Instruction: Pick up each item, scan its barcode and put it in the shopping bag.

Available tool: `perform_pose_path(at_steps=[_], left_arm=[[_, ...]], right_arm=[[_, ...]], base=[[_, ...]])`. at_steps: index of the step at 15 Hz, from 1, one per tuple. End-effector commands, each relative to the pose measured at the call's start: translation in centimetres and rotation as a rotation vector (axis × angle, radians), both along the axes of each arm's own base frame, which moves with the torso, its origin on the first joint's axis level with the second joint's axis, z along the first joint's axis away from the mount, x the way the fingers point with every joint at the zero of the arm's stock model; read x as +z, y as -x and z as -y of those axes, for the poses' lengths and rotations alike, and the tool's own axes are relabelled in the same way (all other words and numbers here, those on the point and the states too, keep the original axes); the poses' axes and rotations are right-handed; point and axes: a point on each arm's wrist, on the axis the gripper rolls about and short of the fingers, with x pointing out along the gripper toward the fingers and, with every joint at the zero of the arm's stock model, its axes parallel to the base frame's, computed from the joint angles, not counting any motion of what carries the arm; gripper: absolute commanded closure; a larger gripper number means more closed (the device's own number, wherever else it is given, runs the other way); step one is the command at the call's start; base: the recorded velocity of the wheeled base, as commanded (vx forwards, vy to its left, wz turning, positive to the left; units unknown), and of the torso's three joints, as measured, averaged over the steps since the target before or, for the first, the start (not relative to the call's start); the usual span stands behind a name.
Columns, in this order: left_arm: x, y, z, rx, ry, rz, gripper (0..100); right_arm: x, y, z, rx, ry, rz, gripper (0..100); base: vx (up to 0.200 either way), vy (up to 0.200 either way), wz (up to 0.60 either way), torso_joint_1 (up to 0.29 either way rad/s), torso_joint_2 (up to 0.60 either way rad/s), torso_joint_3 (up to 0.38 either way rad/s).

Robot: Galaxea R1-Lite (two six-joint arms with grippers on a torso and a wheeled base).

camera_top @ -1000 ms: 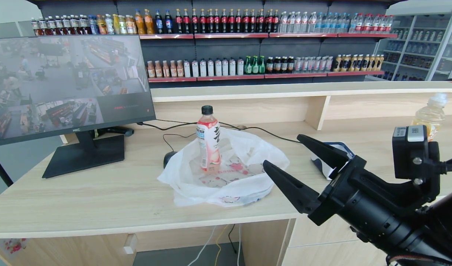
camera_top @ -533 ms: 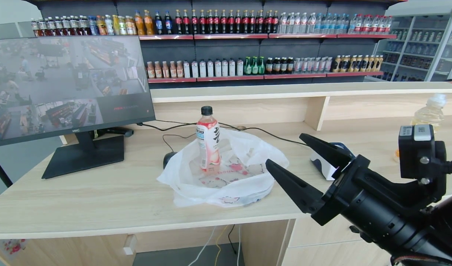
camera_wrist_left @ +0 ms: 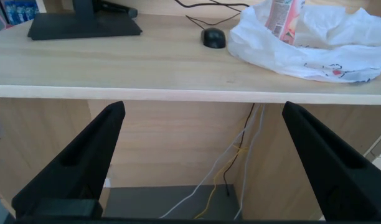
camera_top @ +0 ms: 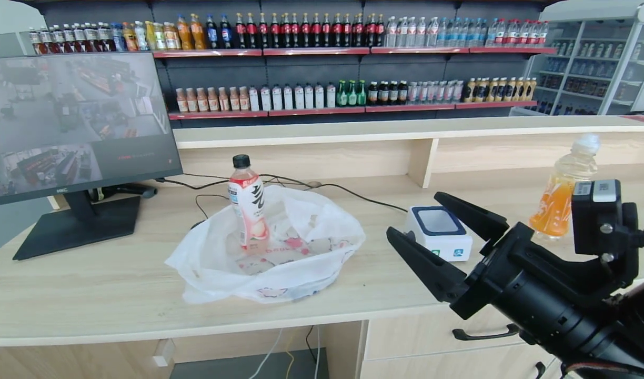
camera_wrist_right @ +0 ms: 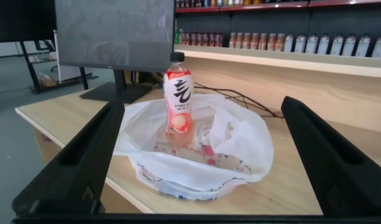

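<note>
Orange bottle (camera_top: 561, 192) upright on counter (camera_top: 117, 284), 3 o'clock of scanner (camera_top: 439, 231), seemingly unscanned; pink bottle (camera_top: 248, 210) stands in shopping bag (camera_top: 322, 252) at scanner's 9 o'clock. Right gripper (camera_top: 416, 213) spread wide, empty, hovering by scanner (tight spot). Risk: swing toward orange bottle clips scanner or topples bottle. Left wrist view adds left gripper (camera_wrist_left: 204, 106), likewise wide open, below counter edge, and mouse (camera_wrist_left: 213, 38) beside bag.

Monitor (camera_top: 74, 121), mouse (camera_wrist_left: 213, 38), cables (camera_top: 353, 195), stocked drink shelves (camera_top: 322, 52), wooden counter (camera_top: 90, 284)
</note>
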Motion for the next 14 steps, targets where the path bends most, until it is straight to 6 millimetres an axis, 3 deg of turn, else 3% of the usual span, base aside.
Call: perform_pose_path(at_steps=[1,14], left_arm=[[0.00,0.00,0.00,0.000,0.000,0.000,0],[0.00,0.00,0.00,0.000,0.000,0.000,0]], right_arm=[[-0.23,-0.25,-0.16,-0.002,0.006,-0.006,0],[-0.59,-0.50,-0.36,-0.004,0.017,-0.017,0]], base=[[0.000,-0.200,0.00,-0.002,0.01,0.002],[0.000,-0.200,0.00,0.003,0.00,0.002]])
